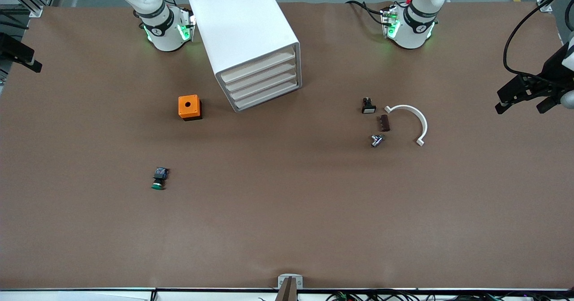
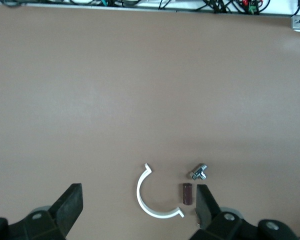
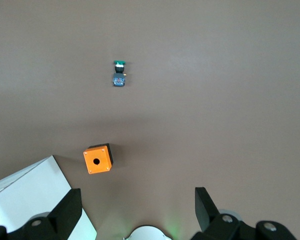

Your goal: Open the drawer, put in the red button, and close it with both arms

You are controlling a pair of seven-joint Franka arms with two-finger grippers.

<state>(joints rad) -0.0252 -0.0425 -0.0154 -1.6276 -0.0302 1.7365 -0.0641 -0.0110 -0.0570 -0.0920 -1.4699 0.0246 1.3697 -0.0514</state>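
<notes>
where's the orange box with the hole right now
In the front view the orange box sits on the table beside the white cabinet, toward the right arm's end, farther from the camera than the green button.

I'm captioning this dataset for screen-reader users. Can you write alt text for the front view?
A white four-drawer cabinet stands on a brown table, all drawers shut, between two white robot arm bases. An orange box sits beside it, a green-capped button nearer the camera; a white curved piece and small parts lie toward the left arm's end.

Glossy white arm bases wear black bands, green lights and black cables; fingers are black.
</notes>
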